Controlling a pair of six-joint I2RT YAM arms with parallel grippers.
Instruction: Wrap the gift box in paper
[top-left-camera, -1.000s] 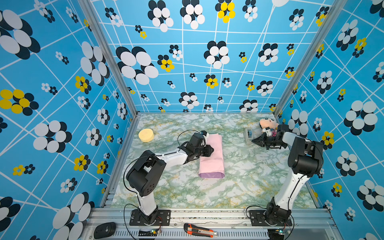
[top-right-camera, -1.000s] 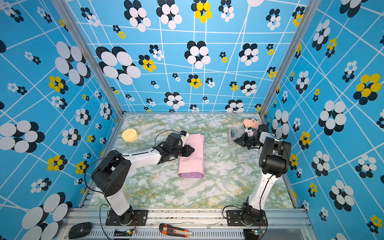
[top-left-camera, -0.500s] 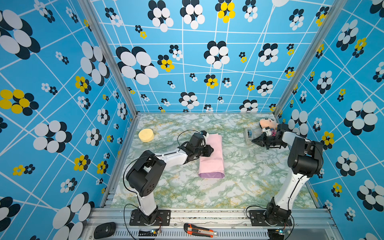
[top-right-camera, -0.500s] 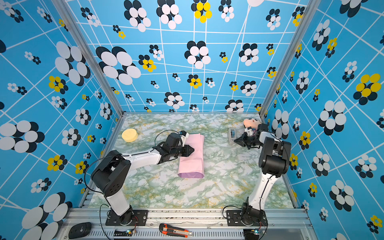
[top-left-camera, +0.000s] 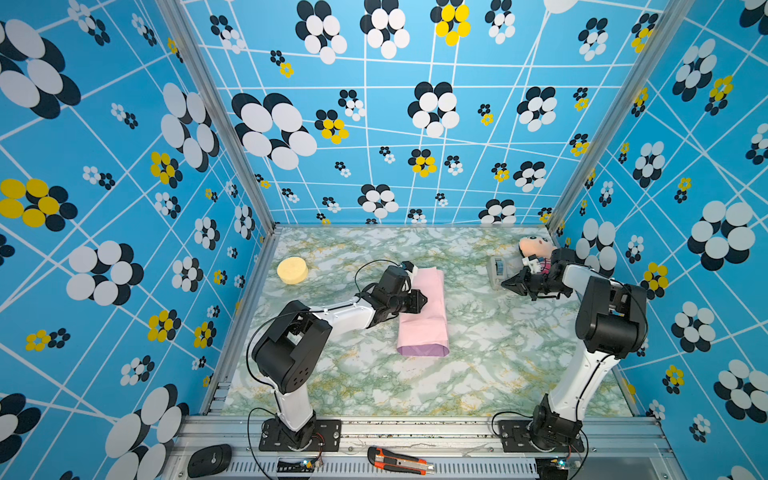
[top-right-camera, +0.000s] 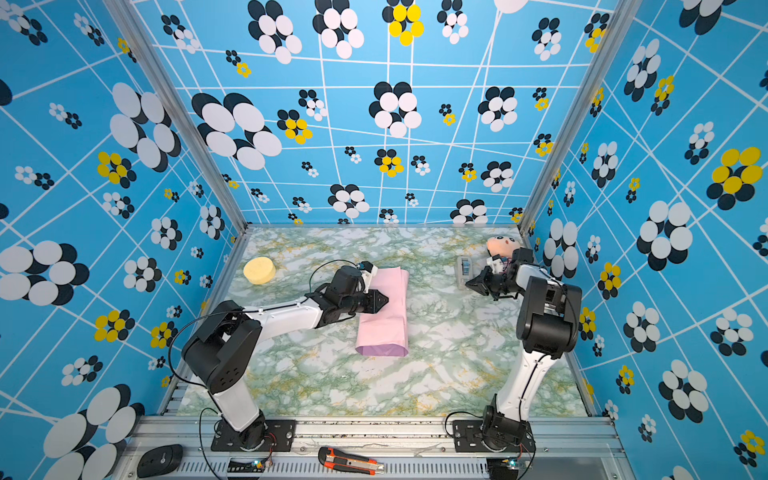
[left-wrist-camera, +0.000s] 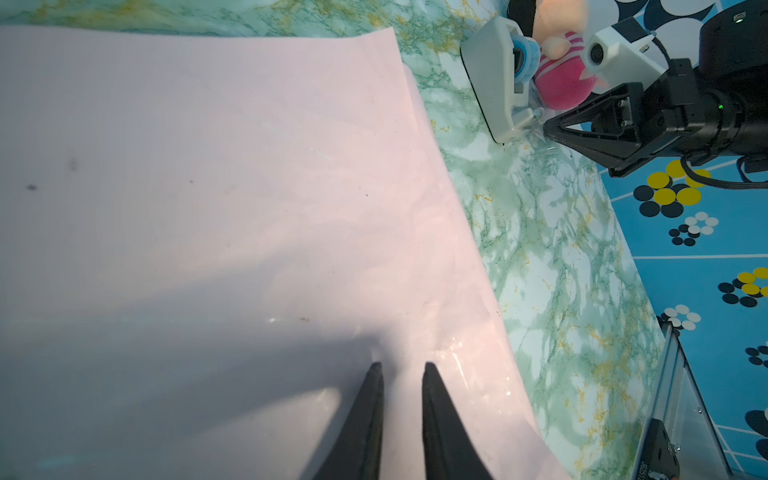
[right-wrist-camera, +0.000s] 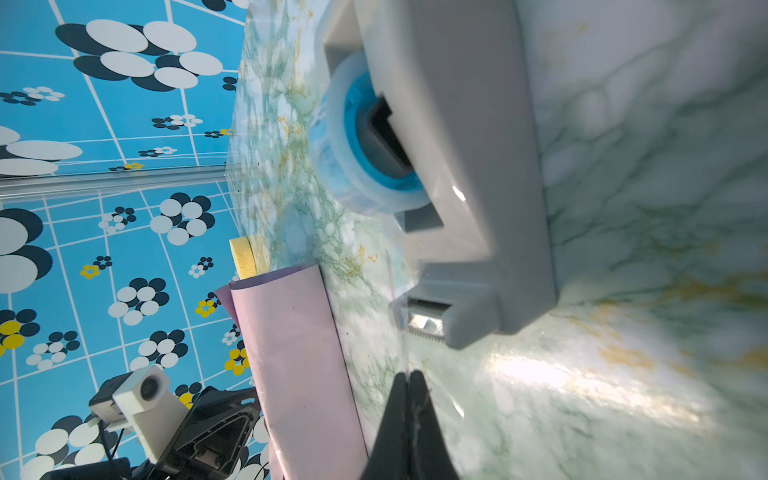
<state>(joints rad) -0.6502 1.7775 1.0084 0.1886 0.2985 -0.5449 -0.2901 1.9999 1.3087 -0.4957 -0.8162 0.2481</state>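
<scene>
The paper (top-left-camera: 422, 320) (top-right-camera: 384, 316) lies pale pink side up, folded into a long bundle on the marble table, with a lilac strip at its near end. The gift box is hidden, presumably under the paper. My left gripper (top-left-camera: 424, 300) (left-wrist-camera: 400, 365) rests on top of the paper (left-wrist-camera: 208, 187), jaws a narrow gap apart with nothing between them. My right gripper (top-left-camera: 503, 284) (right-wrist-camera: 409, 374) is shut on a clear strip of tape drawn from the grey tape dispenser (top-left-camera: 496, 272) (right-wrist-camera: 478, 166) at the back right.
A plush doll (top-left-camera: 534, 247) sits behind the dispenser in the back right corner. A yellow round sponge (top-left-camera: 292, 270) lies at the back left. On the front rail lie a utility knife (top-left-camera: 399, 460) and a black mouse-shaped object (top-left-camera: 209, 459). Patterned walls enclose three sides.
</scene>
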